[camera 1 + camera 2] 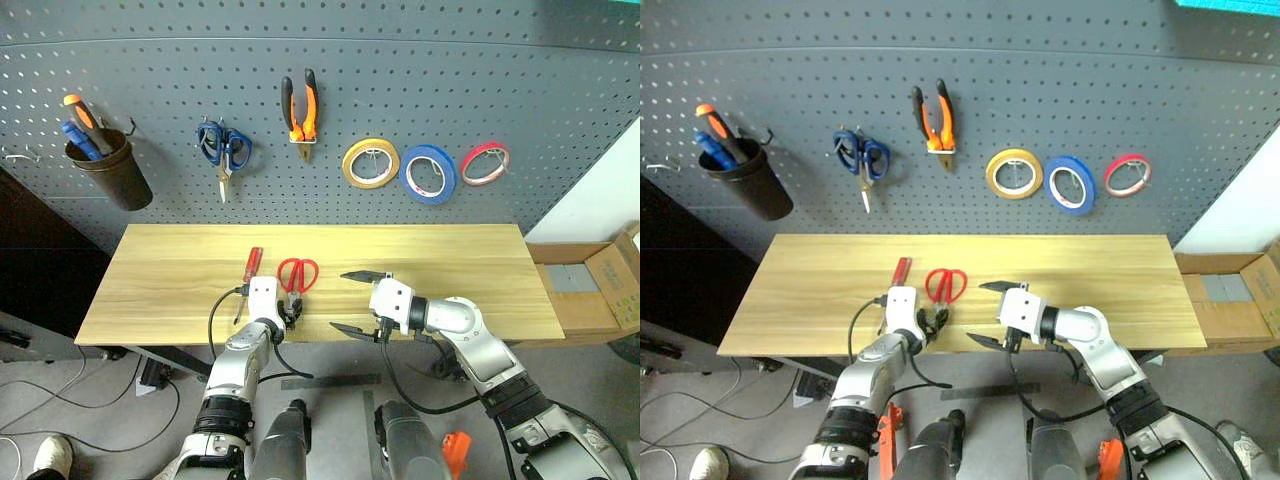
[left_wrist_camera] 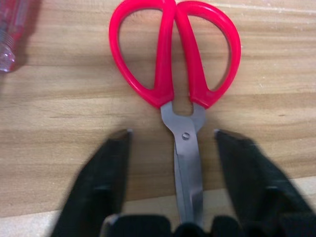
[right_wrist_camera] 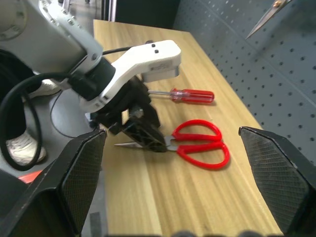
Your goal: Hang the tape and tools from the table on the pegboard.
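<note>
The left gripper [image 2: 170, 143], fingers apart, straddled the scissors' [image 2: 176, 69] blades on the bench [image 1: 450, 270]; closing near the pivot seemed safest.

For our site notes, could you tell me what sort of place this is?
Probably a small workshop or tool bench: a pegboard hung with pliers and tape rolls, above a wooden table.

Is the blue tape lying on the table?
No, the blue tape hangs on the pegboard, above the table.
</note>
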Robot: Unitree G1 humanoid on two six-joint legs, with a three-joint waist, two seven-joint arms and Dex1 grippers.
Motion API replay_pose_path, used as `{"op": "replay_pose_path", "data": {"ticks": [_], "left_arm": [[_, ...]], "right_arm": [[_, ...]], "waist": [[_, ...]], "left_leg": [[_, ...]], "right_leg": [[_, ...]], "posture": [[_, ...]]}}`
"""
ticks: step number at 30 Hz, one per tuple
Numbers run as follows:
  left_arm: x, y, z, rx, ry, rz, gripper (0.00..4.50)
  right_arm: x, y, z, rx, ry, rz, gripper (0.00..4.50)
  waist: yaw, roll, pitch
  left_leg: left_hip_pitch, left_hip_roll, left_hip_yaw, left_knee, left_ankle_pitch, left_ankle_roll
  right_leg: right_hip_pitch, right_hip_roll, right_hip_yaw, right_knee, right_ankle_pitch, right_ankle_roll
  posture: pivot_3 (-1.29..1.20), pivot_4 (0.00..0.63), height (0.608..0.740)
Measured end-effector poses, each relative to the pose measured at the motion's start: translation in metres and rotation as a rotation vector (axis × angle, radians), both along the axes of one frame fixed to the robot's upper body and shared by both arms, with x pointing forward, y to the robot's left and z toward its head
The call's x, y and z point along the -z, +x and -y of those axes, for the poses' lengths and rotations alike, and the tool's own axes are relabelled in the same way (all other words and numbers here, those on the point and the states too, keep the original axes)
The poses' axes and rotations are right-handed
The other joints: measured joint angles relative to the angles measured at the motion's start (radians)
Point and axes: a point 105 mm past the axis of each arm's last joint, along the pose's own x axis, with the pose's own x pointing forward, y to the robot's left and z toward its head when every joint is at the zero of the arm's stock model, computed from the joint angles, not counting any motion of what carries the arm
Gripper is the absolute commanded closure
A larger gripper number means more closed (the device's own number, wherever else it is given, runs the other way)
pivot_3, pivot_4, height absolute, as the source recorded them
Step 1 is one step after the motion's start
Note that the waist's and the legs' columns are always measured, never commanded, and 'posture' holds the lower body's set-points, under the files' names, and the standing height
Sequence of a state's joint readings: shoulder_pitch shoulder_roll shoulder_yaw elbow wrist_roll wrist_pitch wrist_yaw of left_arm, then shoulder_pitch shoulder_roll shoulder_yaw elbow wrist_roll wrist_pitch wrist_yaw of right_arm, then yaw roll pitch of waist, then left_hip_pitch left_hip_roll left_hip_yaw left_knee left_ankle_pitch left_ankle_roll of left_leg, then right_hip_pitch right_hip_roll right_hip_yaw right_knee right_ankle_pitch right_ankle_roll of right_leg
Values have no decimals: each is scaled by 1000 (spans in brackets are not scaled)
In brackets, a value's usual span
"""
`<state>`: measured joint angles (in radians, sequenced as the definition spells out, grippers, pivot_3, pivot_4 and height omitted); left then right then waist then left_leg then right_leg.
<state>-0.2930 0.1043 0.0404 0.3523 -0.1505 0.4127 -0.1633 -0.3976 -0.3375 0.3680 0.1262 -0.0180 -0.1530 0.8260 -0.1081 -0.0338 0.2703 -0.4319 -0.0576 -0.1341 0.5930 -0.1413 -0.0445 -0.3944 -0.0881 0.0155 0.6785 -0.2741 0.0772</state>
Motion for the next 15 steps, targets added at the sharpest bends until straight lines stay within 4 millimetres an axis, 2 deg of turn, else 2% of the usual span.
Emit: {"op": "replay_pose_path", "data": {"ticks": [4,15], "left_arm": [[2,-1,5,10,-6,-9,4229],[4,-3,-2,36,70,-15,4251]], "right_arm": [[-2,1,-2,-1,7,6,0],[-6,4,-1,5,11,9,0]], "waist": [[-1,0,-3],[-7,1,-14]], "left_leg": [[0,0,0,0,0,0],[0,0,0,0,0,0]], "right_leg": [[0,0,0,0,0,-1],[0,0,0,0,2,-2]], "posture": [[-241,205,740],[-218,177,740]]}}
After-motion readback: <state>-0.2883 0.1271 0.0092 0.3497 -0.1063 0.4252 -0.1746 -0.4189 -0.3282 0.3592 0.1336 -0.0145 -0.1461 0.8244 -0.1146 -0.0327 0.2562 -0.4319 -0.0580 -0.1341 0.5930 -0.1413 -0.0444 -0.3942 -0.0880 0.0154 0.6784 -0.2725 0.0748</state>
